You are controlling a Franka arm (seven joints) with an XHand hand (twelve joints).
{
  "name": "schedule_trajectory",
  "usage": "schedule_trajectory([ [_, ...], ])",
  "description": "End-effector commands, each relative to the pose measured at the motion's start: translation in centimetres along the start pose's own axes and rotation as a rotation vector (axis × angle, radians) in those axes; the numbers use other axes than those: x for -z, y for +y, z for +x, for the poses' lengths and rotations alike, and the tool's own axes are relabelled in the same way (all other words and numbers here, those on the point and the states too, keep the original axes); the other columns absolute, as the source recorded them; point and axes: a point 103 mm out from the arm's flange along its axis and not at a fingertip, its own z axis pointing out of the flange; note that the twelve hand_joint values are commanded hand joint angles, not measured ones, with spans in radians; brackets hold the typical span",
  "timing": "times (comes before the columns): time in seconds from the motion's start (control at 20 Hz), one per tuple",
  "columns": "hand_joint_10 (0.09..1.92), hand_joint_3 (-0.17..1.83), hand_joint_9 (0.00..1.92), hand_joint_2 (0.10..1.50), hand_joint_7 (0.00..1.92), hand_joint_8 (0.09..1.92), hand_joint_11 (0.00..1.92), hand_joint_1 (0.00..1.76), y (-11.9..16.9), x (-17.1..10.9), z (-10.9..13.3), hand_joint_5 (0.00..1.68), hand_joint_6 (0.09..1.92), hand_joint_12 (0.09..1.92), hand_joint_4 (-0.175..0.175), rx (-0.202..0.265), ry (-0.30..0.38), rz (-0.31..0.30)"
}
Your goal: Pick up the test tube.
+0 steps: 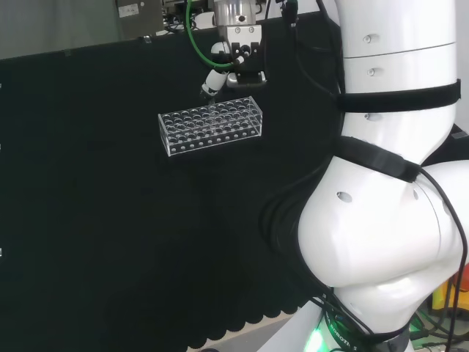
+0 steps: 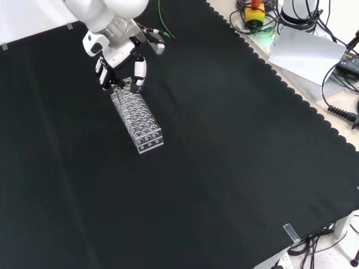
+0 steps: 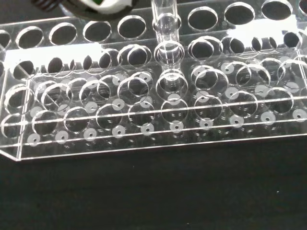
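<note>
While the hand [image 2: 120,61] hangs over the far end of a clear plastic test-tube rack [image 2: 138,120] in the front view, its black-and-white fingers [image 2: 139,72] point down and curl inward around something at that end of the rack, though the front view does not plainly show what sits between them. From the head view the hand [image 1: 233,62] sits just above the rack's [image 1: 211,125] far long edge, one white fingertip reaching down towards its holes. Close in, the wrist view shows a clear glass test tube [image 3: 165,36] standing upright in one of the rack's [image 3: 153,115] holes, in a row near its far side, with a blurred white part of the hand [image 3: 91,5] beside its upper end. The rack rests flat on the black cloth [image 2: 224,168] covering the bench.
</note>
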Motion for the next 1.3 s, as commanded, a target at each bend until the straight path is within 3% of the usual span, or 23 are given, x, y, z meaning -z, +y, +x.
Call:
schedule_trajectory([
  [0.05, 0.61, 0.42, 1.06, 0.79, 1.11, 0.67, 0.48, 0.88, 0.3, -1.1, -0.4, 0.59, 0.73, 1.42, -0.158, -0.034, 0.087, -0.013],
  [0.5, 0.59, 0.49, 1.1, 0.75, 1.15, 0.66, 0.52, 0.95, 0.3, -2.4, -0.5, 0.7, 0.74, 1.4, -0.17, -0.086, 0.245, -0.038],
  [1.3, 0.58, 0.55, 1.11, 0.73, 1.15, 0.65, 0.52, 0.99, 1.8, -3.1, 1.4, 0.72, 0.71, 1.4, -0.159, -0.079, 0.289, -0.038],
])
